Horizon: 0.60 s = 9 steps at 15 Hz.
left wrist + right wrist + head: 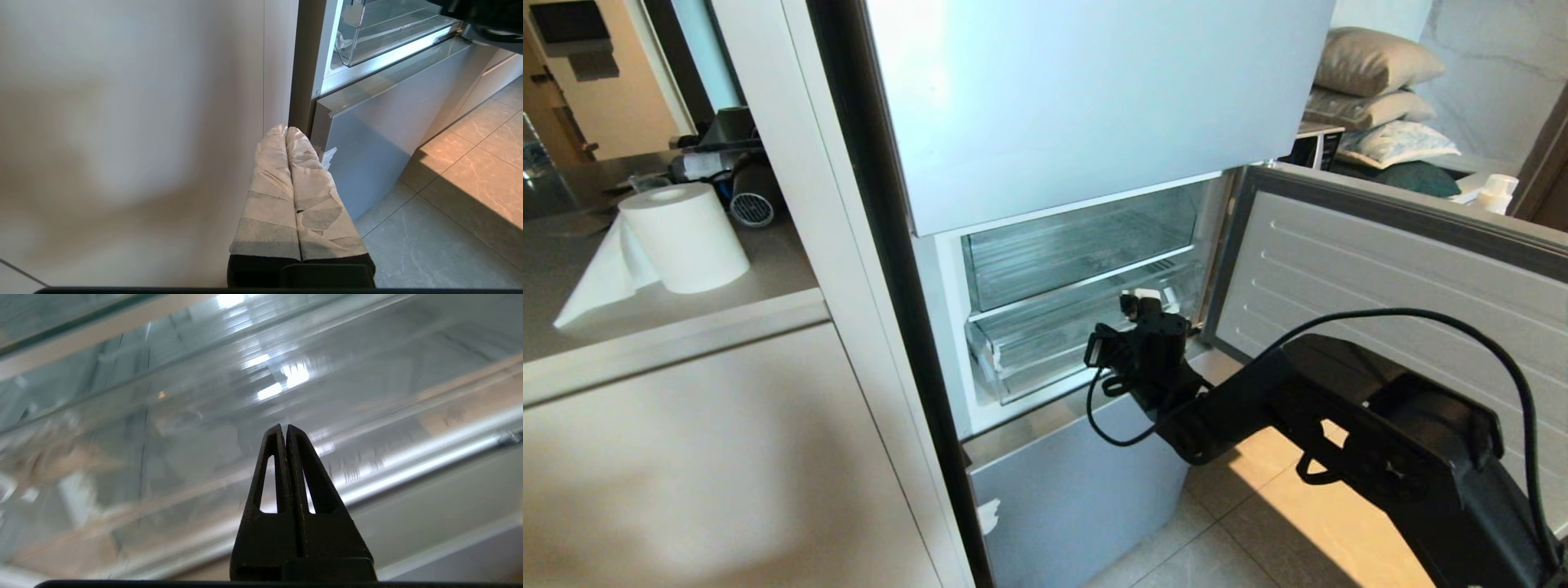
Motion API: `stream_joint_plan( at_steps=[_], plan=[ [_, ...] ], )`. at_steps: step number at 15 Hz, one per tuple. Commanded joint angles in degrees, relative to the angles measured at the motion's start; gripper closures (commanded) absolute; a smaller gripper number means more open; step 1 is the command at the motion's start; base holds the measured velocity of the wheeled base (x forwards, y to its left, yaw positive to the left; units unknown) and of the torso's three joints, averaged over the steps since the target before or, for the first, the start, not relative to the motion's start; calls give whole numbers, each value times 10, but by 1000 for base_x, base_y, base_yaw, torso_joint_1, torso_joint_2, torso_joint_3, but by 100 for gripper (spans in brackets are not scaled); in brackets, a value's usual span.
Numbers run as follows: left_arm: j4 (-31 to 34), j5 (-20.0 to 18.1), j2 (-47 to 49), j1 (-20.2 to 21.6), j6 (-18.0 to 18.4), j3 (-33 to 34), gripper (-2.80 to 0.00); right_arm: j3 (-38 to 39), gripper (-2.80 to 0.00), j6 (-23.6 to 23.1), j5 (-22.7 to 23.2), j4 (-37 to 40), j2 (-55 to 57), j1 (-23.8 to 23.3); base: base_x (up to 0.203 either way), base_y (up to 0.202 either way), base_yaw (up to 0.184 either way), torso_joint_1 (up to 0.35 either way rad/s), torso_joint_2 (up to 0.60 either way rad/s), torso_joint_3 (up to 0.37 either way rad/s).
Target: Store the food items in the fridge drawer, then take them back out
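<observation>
Grey marble-look floor tiles (1225,531) run along the near right of the kitchen, with a patch of warm light on them. Nearest the camera, the right arm (1380,441) reaches in from the near right toward the open fridge. Off to the left and low down, the left claw (286,130) hangs beside a pale cabinet panel (727,457), its paper-wrapped fingers (269,192) pressed together with nothing between them.

Beyond the closed pale-blue lower door (1078,490), the right claw (283,426) sits at the front of the fridge drawer (1029,343), its black fingers closed tip to tip and holding nothing; whether the tips touch the clear plastic cannot be told. This drawer is the lower clear one in the open compartment, toward the right of its front lip, and looks pushed in. No food item shows in any view. A second clear bin (1078,245) sits above it.

To the right, the compartment's door (1380,261) stands swung open. On the far left, a paper towel roll (682,237) stands on a grey surface (572,278). Pillows (1372,61) are stacked at the far right.
</observation>
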Motion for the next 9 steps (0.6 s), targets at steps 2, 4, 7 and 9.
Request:
stream_joint_plan(
  at_steps=[2, 4, 7, 9],
  plan=[
    [0, 0, 0, 0, 0, 0, 0, 173, 0, -3, 1, 11, -179, 20, 0, 0, 0, 0, 0, 0],
    [1, 0, 0, 0, 0, 0, 0, 300, 0, -5, 2, 39, -305, 33, 0, 0, 0, 0, 0, 0],
    [0, 0, 0, 0, 0, 0, 0, 465, 0, -11, 6, 127, -544, 39, 0, 0, 0, 0, 0, 0],
    [0, 0, 0, 0, 0, 0, 0, 554, 0, -41, 24, 215, -729, 12, 0, 0, 0, 0, 0, 0]
  ],
)
